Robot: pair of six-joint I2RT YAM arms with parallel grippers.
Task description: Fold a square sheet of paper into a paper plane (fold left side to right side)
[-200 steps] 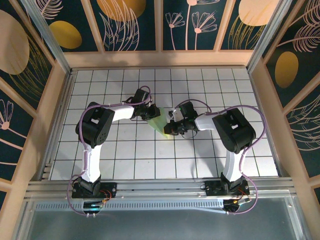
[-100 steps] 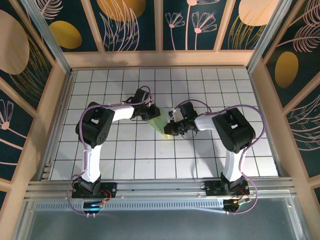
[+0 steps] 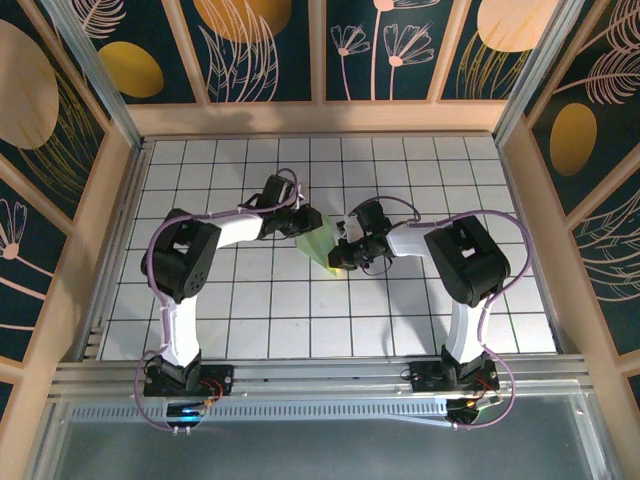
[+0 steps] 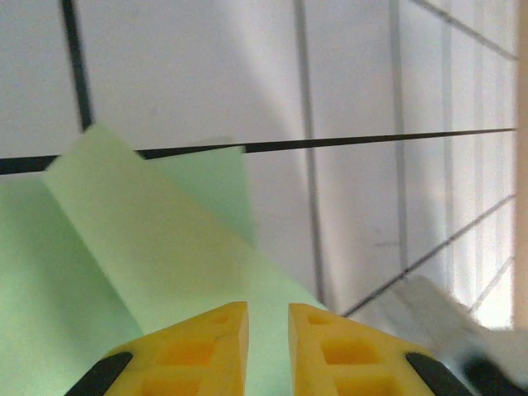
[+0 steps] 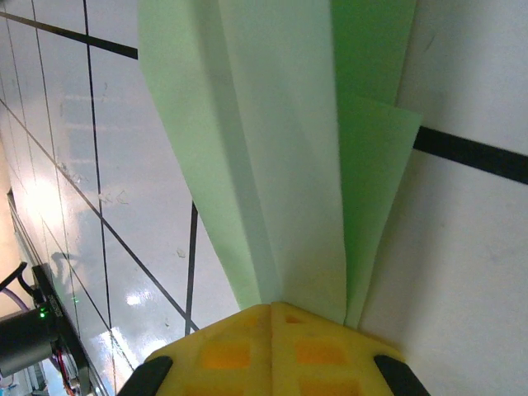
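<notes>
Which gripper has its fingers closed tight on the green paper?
The right gripper: its fingers meet, pinching the paper plane; the left gripper shows a gap between fingers.

My left gripper (image 4: pixel 268 318) has opened slightly over the folded pale-green paper plane (image 4: pixel 124 272), and my left elbow has swung leftward.

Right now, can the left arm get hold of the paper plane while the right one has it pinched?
Probably yes. The left gripper sits at the paper plane's edge, slightly parted, green paper directly ahead and nothing between. The right gripper is shut on the other end, clear of that side.
</notes>
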